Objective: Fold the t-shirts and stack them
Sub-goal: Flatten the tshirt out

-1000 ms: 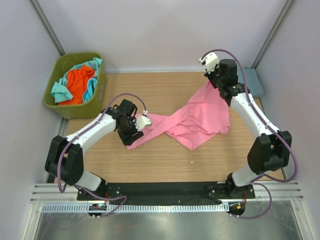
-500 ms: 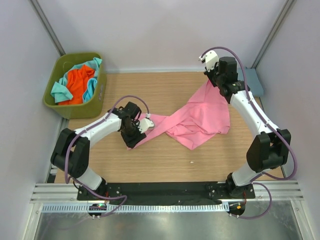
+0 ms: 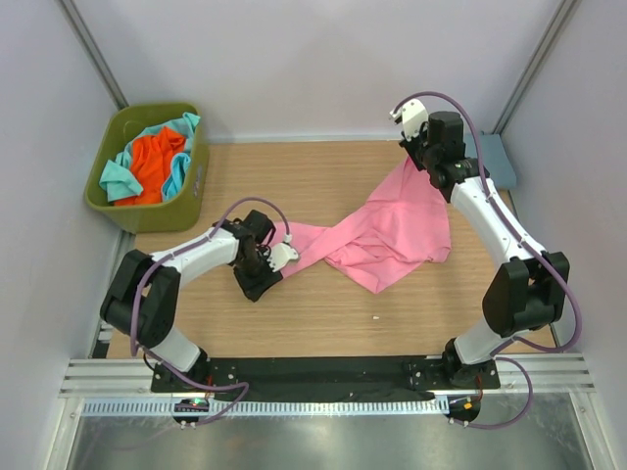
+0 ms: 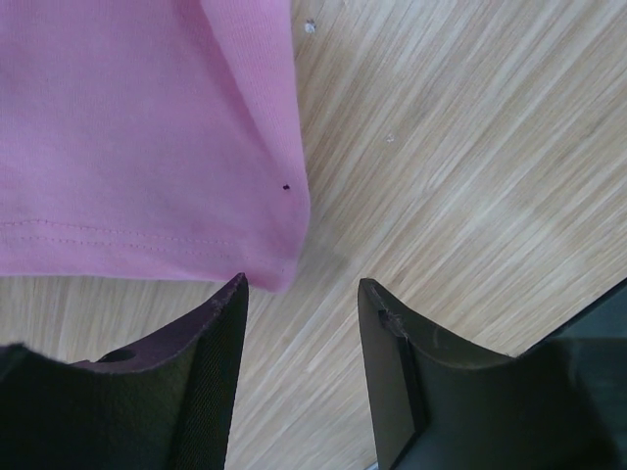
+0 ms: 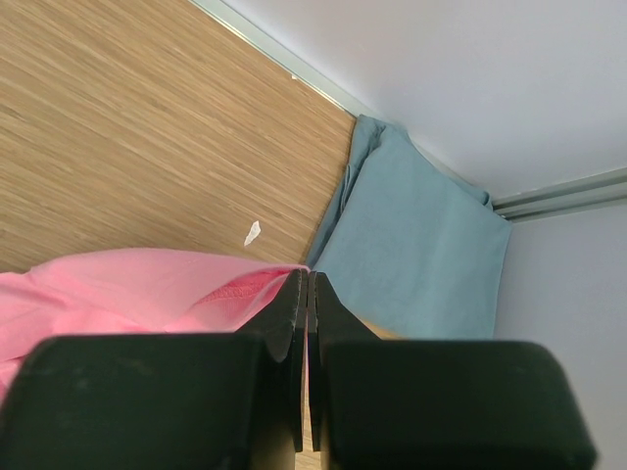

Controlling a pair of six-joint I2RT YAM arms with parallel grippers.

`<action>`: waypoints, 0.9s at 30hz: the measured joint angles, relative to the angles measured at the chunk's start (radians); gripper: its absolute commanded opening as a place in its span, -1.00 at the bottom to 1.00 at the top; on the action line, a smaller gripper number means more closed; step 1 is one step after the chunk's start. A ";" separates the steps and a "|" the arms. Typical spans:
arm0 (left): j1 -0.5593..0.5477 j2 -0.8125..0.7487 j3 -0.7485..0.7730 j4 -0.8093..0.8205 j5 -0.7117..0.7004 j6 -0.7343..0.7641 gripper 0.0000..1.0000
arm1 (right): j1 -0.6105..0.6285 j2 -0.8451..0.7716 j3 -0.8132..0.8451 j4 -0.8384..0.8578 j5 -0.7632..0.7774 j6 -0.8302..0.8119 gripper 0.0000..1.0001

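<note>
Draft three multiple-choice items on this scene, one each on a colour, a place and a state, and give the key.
1. Which shirts lie in the olive-green bin?
A) a white one and a black one
B) a yellow one only
C) the orange shirt and the teal shirt

2. Where is the blue-grey shirt?
A) inside the bin
B) at the table's far right corner
C) over the bin's rim

3. How does the left tool stand?
A) open, at the pink shirt's hem corner
B) shut on cloth
C) shut on nothing

Key:
1 C: both colours show in the bin from above.
2 B: it lies by the back wall, beyond the right tool, which is shut on the pink shirt.
3 A: bare wood shows between its fingers.
</note>
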 measured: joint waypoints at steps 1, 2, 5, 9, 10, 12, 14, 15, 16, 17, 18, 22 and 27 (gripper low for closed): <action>0.000 0.005 0.000 0.005 0.000 0.000 0.00 | 0.000 0.000 0.000 0.000 0.000 0.000 -0.98; 0.000 0.010 0.000 0.010 0.000 -0.001 -0.01 | 0.000 0.000 0.000 0.000 0.000 0.000 -0.98; 0.000 0.036 0.001 0.020 0.001 -0.009 -0.02 | 0.000 0.000 0.000 0.000 0.000 0.000 -0.98; 0.000 0.047 0.011 0.020 0.000 -0.015 -0.05 | 0.000 0.000 0.000 0.000 0.000 0.000 -0.97; 0.000 0.051 0.013 0.020 0.000 -0.016 -0.06 | 0.000 0.000 0.000 0.000 0.001 0.000 -0.98; 0.000 0.056 0.018 0.020 -0.001 -0.016 -0.30 | 0.000 0.000 0.000 0.000 0.001 0.000 -0.98; 0.000 0.063 0.021 0.023 -0.003 -0.017 -0.51 | 0.000 0.000 0.000 0.000 0.001 0.000 -0.97; 0.000 0.067 0.025 0.023 -0.004 -0.019 -0.62 | 0.000 0.000 0.000 0.000 0.001 0.000 -0.97; 0.000 0.071 0.027 0.026 -0.006 -0.018 -0.81 | 0.000 0.000 0.000 0.000 0.001 0.000 -0.97; 0.000 0.076 0.032 0.026 -0.008 -0.012 -0.93 | 0.000 0.000 0.000 0.000 0.001 0.000 -0.97; 0.000 0.077 0.033 0.026 -0.008 -0.017 -0.93 | 0.000 0.000 0.000 0.000 0.002 0.000 -0.98; 0.004 0.062 0.060 0.002 -0.033 -0.006 -1.00 | 0.000 -0.003 0.006 -0.012 0.019 0.000 -0.98; 0.034 -0.139 0.212 -0.060 -0.084 0.068 -1.00 | 0.000 -0.042 0.048 -0.059 0.061 0.003 -0.98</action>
